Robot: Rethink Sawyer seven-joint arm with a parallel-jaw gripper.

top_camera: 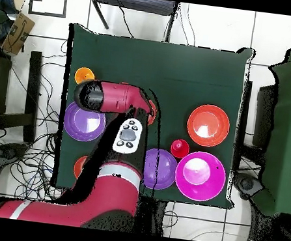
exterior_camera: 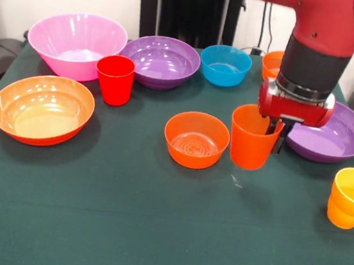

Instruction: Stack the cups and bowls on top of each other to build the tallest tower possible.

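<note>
My gripper [exterior_camera: 276, 137] is shut on the rim of the orange cup [exterior_camera: 250, 140], one finger inside and one outside. The cup hangs slightly tilted just right of the small orange bowl [exterior_camera: 196, 139]. The red cup [exterior_camera: 115, 79] stands at mid-left and the yellow-orange cup [exterior_camera: 352, 198] at the right edge. The blue bowl [exterior_camera: 225, 65] and one purple bowl [exterior_camera: 161, 61] sit at the back, and another purple bowl [exterior_camera: 341, 136] sits right of the gripper. No tower stands; every piece is apart. In the overhead view the arm [top_camera: 115, 97] hides the gripper and the held cup.
A large pink bowl [exterior_camera: 77, 42] and a large orange bowl [exterior_camera: 41, 108] sit at the left. Another small orange piece [exterior_camera: 271, 63] shows behind the arm at the back. The green cloth [exterior_camera: 152, 233] runs to the near edge.
</note>
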